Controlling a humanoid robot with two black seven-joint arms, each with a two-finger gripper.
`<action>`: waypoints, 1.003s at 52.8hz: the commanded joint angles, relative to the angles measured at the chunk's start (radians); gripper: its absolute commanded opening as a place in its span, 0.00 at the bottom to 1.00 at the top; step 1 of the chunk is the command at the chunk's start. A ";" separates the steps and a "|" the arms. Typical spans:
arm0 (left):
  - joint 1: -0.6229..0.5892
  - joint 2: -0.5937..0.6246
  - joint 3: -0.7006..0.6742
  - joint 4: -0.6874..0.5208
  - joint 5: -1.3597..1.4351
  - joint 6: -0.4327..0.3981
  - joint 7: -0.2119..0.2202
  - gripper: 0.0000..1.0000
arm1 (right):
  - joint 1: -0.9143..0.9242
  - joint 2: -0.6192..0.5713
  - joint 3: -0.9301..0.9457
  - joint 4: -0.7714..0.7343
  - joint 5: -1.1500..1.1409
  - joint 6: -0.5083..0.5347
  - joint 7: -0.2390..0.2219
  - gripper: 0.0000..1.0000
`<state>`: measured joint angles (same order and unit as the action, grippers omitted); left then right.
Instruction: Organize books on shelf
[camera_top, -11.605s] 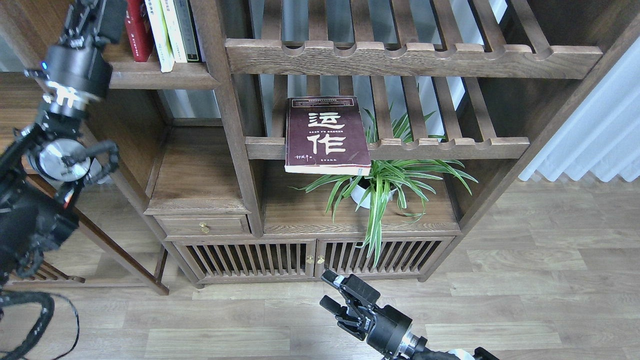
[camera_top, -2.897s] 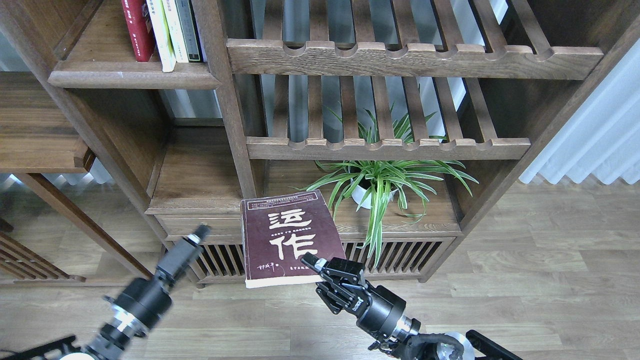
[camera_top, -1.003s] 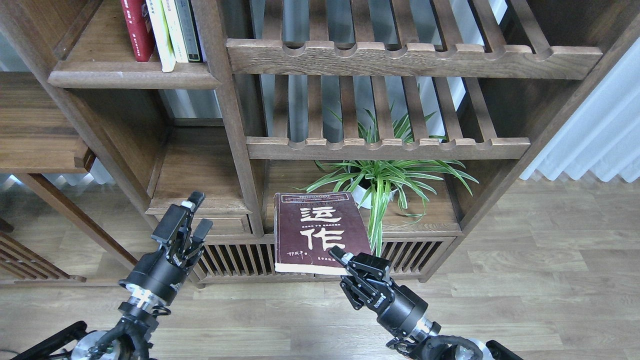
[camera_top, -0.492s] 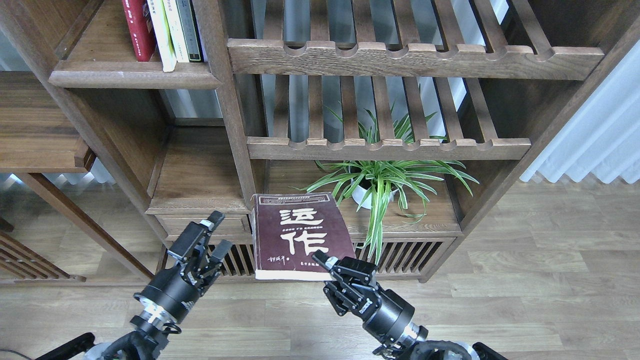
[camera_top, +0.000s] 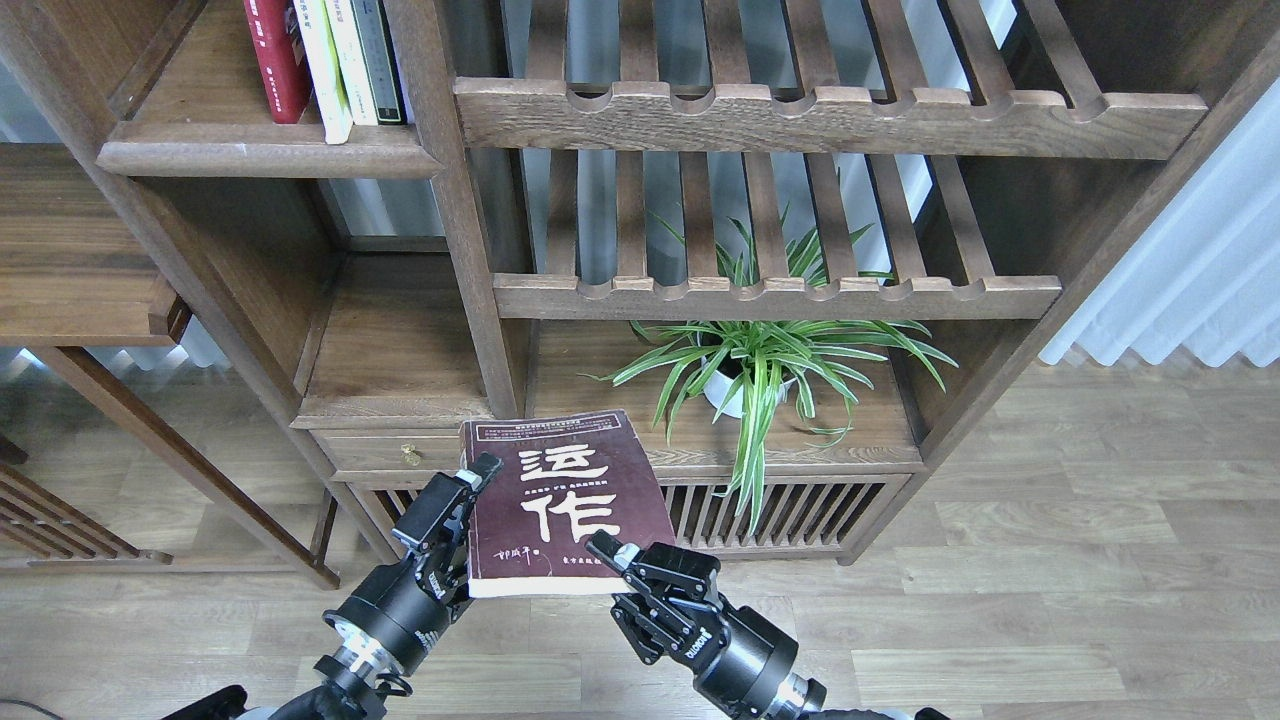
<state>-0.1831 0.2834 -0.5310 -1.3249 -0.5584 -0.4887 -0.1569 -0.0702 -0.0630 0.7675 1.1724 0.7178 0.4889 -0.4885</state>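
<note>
Right tool (camera_top: 615, 560) clamping maroon book (camera_top: 562, 497) low edge, left tool (camera_top: 462, 500) straddling spine, grip cannot be told; should be clamped before release.

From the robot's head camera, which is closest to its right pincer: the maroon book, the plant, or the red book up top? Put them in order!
From the right pincer:
1. Maroon book, gripped at its lower right corner.
2. Spider plant, above and right, on the low shelf.
3. Red book, upper left, on the top shelf.

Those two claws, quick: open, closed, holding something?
Left gripper: at the maroon book's left edge; grip cannot be told.
Right gripper: closed on the book's lower right corner.
</note>
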 joint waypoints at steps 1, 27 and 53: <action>-0.007 -0.009 0.000 0.010 -0.001 0.000 0.000 1.00 | 0.000 0.000 -0.004 0.001 -0.001 0.000 0.000 0.11; -0.019 -0.026 0.023 -0.002 0.002 0.000 0.000 1.00 | 0.062 -0.106 -0.001 -0.002 -0.009 0.000 0.000 0.11; -0.019 -0.001 0.086 0.006 0.003 0.000 0.008 0.30 | 0.047 -0.100 -0.011 0.000 -0.035 0.000 0.000 0.11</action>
<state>-0.2094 0.2826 -0.4425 -1.3195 -0.5543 -0.4888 -0.1491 -0.0188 -0.1625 0.7559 1.1722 0.6834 0.4886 -0.4885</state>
